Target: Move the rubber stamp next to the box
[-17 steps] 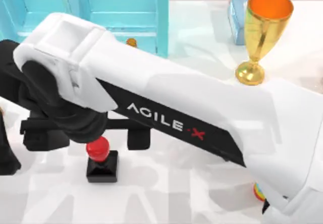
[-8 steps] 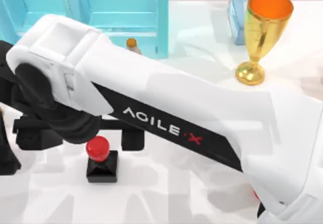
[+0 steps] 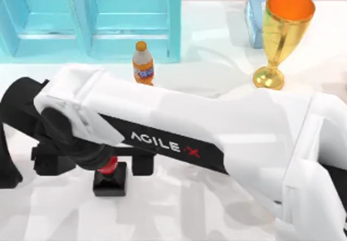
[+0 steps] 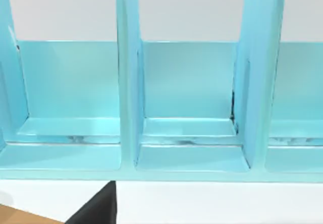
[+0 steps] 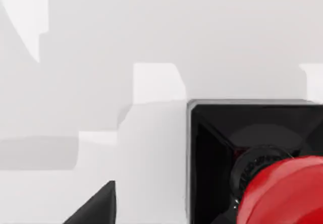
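At the left of the table our right gripper sits low over the rubber stamp, its two black fingers spread wide to either side of the red knob. The gap between them is far broader than the knob, and we cannot tell whether either finger touches it. The stamp stands upright on the white table, its black base showing in front of the wrist while most of the knob is covered by the arm.

From the right wrist the stamp is close up, cut off at the edge, red knob over glossy black base.

Behind the arm, near the middle, a small orange bottle stands just in front of the blue box, well apart from the stamp. Further right a gold goblet stands, with a pale blue carton partly hidden behind it.

Our left wrist camera faces the box's open compartments; our left gripper's state we cannot tell.
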`<state>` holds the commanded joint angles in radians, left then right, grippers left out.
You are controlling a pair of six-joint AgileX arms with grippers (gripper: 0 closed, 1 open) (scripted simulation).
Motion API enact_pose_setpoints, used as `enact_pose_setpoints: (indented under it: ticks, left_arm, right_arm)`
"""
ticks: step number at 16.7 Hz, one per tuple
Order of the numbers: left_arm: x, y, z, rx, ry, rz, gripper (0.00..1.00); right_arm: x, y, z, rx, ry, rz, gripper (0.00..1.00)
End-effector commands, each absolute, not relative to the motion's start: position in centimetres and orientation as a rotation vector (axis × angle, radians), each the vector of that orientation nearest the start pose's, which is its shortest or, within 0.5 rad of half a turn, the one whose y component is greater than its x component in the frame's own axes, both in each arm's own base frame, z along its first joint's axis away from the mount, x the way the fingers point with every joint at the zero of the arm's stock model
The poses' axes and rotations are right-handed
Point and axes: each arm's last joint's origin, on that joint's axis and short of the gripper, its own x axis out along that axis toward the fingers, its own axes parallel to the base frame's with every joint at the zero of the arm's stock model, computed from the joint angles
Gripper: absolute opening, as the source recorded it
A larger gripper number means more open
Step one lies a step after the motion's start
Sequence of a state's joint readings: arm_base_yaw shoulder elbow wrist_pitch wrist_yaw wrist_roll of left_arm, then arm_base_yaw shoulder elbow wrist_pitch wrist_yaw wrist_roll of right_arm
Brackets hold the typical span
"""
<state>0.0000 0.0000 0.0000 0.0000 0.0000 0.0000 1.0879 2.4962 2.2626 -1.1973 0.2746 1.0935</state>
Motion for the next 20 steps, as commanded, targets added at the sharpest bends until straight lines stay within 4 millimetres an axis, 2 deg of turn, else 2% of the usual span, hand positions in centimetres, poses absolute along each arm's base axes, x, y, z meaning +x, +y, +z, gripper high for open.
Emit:
enact_pose_setpoints:
  ticks: [3, 7, 20]
  left_arm:
    - [10.57, -0.12, 16.0, 0.0, 0.0, 0.0, 1.0]
    - [10.57, -0.12, 16.0, 0.0, 0.0, 0.0, 1.0]
    - [10.57, -0.12, 16.0, 0.0, 0.0, 0.0, 1.0]
  right_arm:
    - [23.94, 44.18, 14.53, 0.007, 1.27, -0.008, 1.0]
    - [23.96, 44.16, 14.47, 0.007, 1.27, -0.008, 1.0]
    - [23.96, 44.16, 14.47, 0.007, 1.27, -0.008, 0.02]
